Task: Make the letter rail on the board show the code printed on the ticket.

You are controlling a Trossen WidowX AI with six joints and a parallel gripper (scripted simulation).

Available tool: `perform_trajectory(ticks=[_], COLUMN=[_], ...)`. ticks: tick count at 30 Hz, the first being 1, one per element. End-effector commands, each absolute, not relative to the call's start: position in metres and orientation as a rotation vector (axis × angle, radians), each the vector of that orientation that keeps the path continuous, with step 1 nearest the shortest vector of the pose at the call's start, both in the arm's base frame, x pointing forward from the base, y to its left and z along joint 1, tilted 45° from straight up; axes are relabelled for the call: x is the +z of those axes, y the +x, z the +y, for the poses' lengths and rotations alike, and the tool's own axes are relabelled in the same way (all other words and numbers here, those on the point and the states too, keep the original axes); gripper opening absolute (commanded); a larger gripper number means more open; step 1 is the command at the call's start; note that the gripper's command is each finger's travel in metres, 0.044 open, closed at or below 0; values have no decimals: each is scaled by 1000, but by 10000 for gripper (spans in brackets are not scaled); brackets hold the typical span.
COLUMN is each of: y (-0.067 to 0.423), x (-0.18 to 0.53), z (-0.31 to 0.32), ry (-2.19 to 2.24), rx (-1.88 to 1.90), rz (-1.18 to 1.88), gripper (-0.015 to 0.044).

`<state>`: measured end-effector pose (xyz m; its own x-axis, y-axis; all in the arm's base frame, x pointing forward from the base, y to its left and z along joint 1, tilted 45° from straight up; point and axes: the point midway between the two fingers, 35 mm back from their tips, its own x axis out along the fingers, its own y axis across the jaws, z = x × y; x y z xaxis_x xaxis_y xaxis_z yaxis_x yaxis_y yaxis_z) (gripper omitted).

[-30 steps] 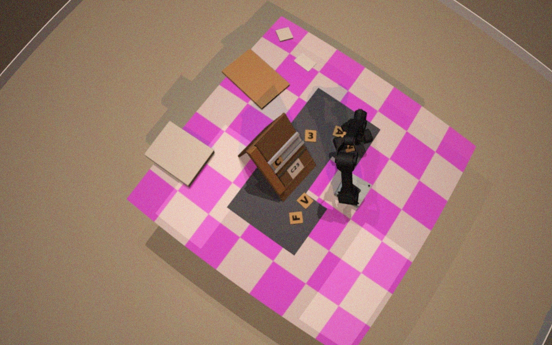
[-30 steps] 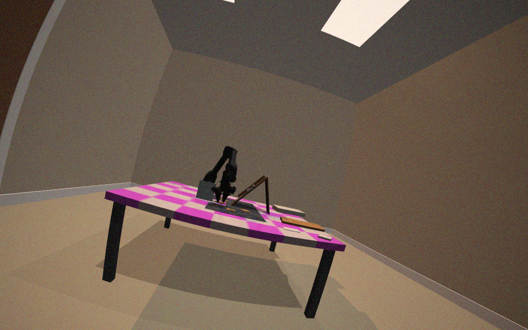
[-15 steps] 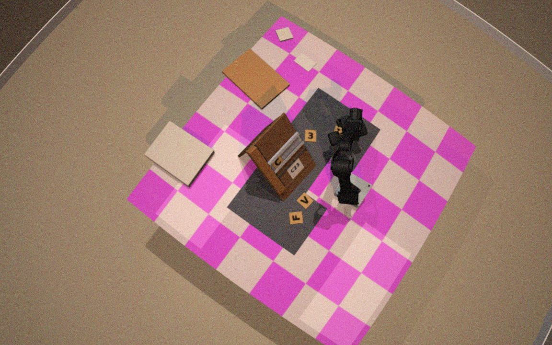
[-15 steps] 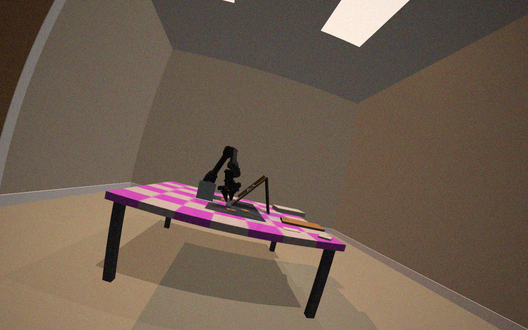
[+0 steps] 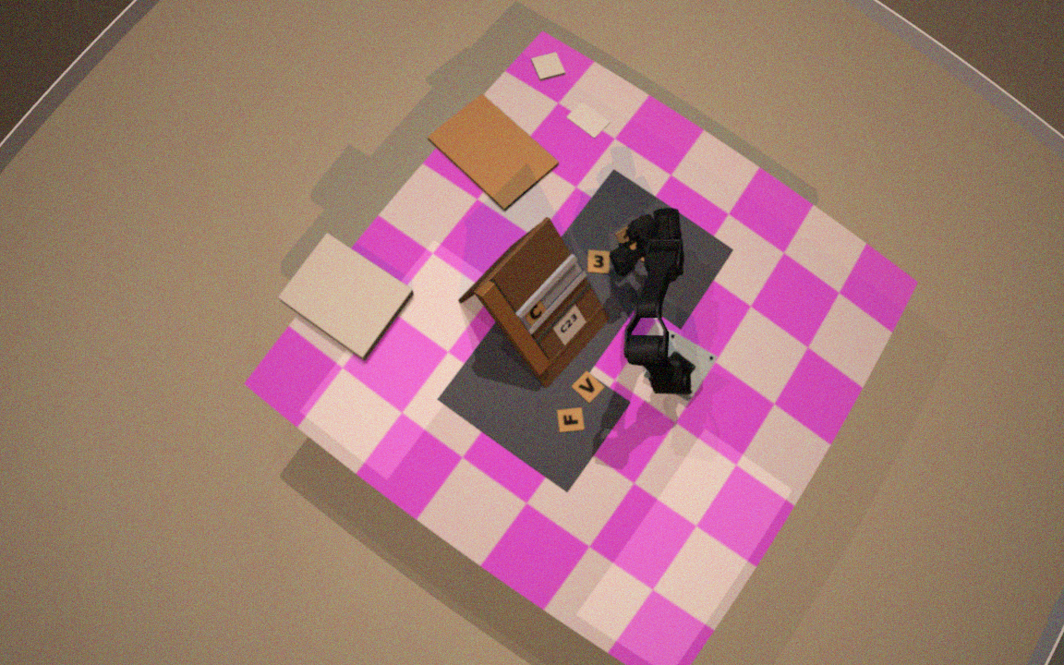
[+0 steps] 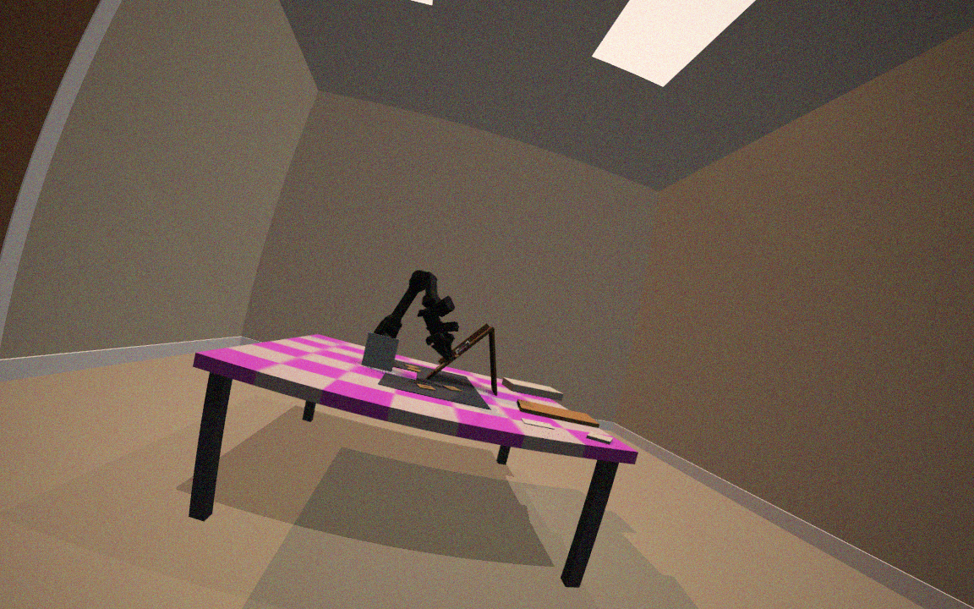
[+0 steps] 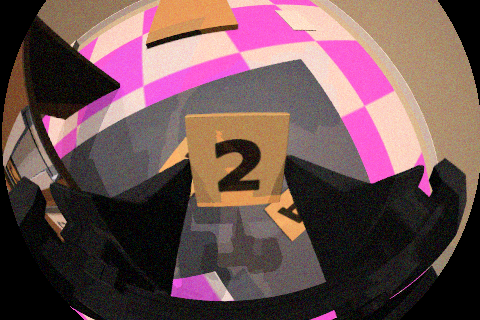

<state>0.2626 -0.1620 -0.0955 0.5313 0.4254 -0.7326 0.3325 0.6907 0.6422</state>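
Note:
My gripper [image 7: 238,164] [image 5: 620,258] [image 6: 445,350] is shut on the orange "2" tile [image 7: 238,159] and holds it upright above the dark mat [image 5: 511,413], just right of the board's upper end. The brown slanted board [image 5: 519,272] [image 6: 475,342] carries a grey rail [image 5: 556,287] with the "C" tile [image 5: 534,311] at its lower end. The white ticket [image 5: 569,324] below the rail reads C23. The "3" tile [image 5: 598,261] lies on the mat between the board and my gripper. The "V" tile [image 5: 587,385] and "F" tile [image 5: 571,419] lie on the mat below the board. Another tile [image 7: 290,219] lies partly hidden under my fingers.
An orange-brown panel [image 5: 492,149] [image 7: 190,14] and a beige panel [image 5: 345,293] lie on the checkered table beyond the board. Two small white cards [image 5: 548,65] [image 5: 587,119] lie near the far corner. The arm's base [image 5: 672,371] stands right of the mat.

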Motion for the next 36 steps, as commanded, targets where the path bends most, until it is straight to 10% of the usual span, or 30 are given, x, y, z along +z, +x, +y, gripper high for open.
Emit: perform_trajectory(ticks=[1,36], y=[279,304], x=[-74,-32], z=[-159,-148], ry=[815,753], rx=[105,198], rz=[934,759], gripper=[0,0])
